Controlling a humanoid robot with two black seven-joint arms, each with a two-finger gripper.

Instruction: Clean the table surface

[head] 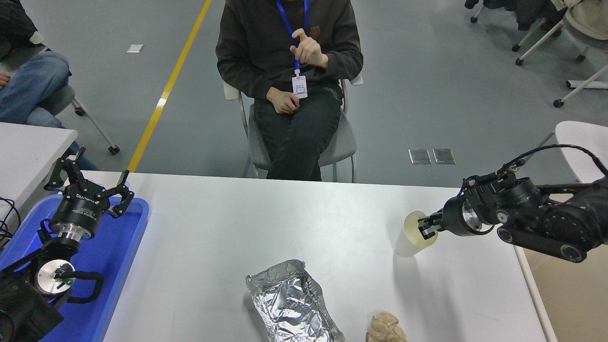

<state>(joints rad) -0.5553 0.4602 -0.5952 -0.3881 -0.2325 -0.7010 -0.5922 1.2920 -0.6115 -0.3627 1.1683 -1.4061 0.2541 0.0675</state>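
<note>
The table surface point(228, 237) is a wide light grey-white top. On it lie a crumpled foil bag point(292, 304) at the front middle and a crumpled beige paper ball point(385, 328) at the front edge. My right gripper point(425, 228) is shut on the rim of a white paper cup point(411, 237), which hangs tilted just above the table at the right. My left gripper point(90, 183) is open and parked over a blue tray point(114, 256) at the lower left.
A person sits on a chair point(342, 142) at the far side, hands off the table. A beige bin point(565, 289) stands off the table's right edge. A smaller white table point(28, 147) is at the left.
</note>
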